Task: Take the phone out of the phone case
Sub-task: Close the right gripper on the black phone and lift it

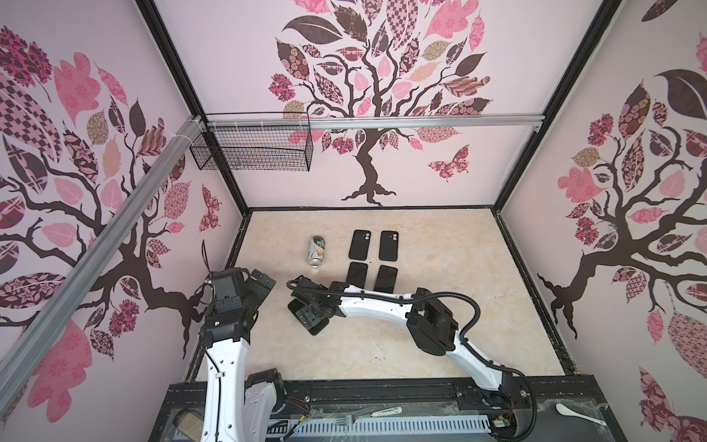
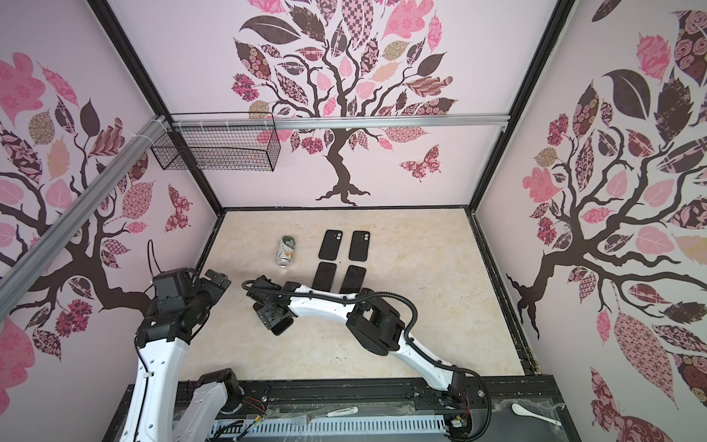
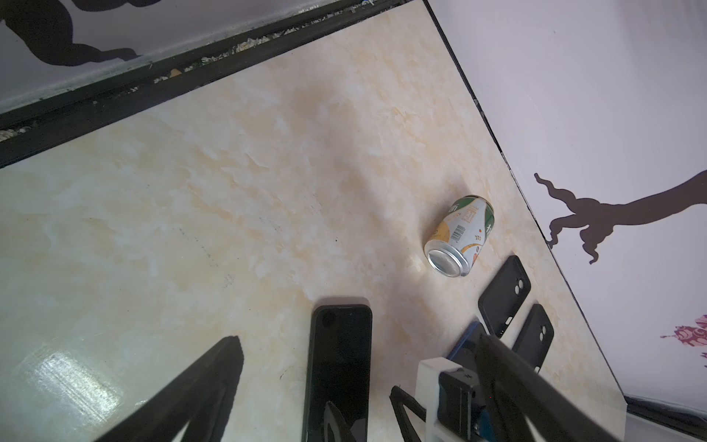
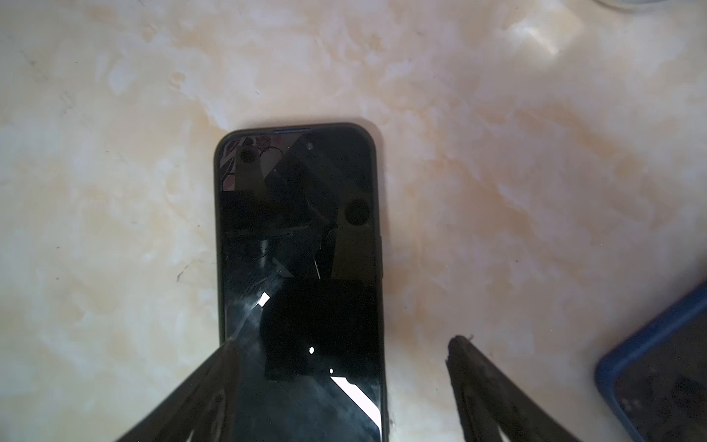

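Left gripper (image 1: 262,283): raised at the table's (image 1: 440,268) left edge, jaws wide apart.
Phone case (image 4: 217,248), black: phone (image 4: 298,229) seated inside, screen up, flat on the table left of centre.
Right gripper (image 4: 343,342): low over the phone, jaws spread, not clamping; arm reaches across.
Can (image 1: 316,250): on its side, beyond.

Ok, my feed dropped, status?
Left claw open, empty. Right claw open over phone, no grip. Can lies apart, nothing blocking.
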Tool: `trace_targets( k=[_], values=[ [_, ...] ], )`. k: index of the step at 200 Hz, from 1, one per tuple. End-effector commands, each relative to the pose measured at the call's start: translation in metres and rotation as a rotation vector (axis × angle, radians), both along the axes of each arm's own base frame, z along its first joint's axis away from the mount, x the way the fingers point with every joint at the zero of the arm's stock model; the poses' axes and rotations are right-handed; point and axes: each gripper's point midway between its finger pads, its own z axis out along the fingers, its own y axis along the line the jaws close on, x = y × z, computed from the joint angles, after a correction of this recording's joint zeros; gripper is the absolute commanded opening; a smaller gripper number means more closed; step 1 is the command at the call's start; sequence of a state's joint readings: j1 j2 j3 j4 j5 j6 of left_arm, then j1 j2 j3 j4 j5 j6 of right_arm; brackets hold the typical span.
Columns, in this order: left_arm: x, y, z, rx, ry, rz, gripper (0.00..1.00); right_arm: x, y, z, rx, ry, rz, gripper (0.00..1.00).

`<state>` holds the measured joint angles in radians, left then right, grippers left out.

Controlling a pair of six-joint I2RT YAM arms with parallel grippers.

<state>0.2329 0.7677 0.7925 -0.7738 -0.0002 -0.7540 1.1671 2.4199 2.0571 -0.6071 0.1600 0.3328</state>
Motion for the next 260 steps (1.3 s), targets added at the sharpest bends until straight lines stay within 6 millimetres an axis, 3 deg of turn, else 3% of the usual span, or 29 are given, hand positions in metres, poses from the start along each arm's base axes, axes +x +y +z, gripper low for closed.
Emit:
trace_targets(
  k=[1, 33, 38, 127, 160, 203, 236, 242, 260],
  values=[
    [-0.009, 0.008, -0.007, 0.015, 0.036, 0.043, 0.98, -0.007, 0.004, -0.023, -0.046, 0.033, 0.027, 0.89],
    [-0.013, 0.012, -0.006, 0.024, 0.041, 0.064, 0.98, -0.013, 0.004, -0.045, -0.09, 0.058, 0.044, 0.92],
    [-0.013, 0.012, -0.006, 0.027, 0.041, 0.066, 0.98, -0.012, 0.011, -0.037, -0.071, 0.048, 0.048, 0.93],
    [-0.02, 0.016, -0.005, 0.05, 0.053, 0.076, 0.98, -0.006, 0.005, -0.075, -0.191, 0.031, 0.028, 0.94],
    [-0.022, 0.017, 0.001, 0.071, 0.04, 0.075, 0.98, -0.009, 0.002, -0.085, -0.216, 0.056, 0.032, 0.8],
    [-0.025, 0.018, 0.011, 0.096, 0.012, 0.068, 0.98, -0.012, 0.001, -0.05, -0.17, 0.065, 0.001, 0.7],
    [-0.019, 0.013, 0.024, 0.119, -0.02, 0.011, 0.98, -0.02, -0.011, -0.001, -0.098, 0.089, -0.063, 0.64],
    [-0.018, 0.014, 0.025, 0.132, -0.018, 0.003, 0.98, -0.019, -0.013, 0.026, -0.05, 0.071, -0.079, 0.61],
    [-0.015, 0.013, 0.021, 0.14, 0.014, -0.024, 0.98, -0.015, -0.033, 0.05, 0.016, 0.019, -0.165, 0.57]
  ],
)
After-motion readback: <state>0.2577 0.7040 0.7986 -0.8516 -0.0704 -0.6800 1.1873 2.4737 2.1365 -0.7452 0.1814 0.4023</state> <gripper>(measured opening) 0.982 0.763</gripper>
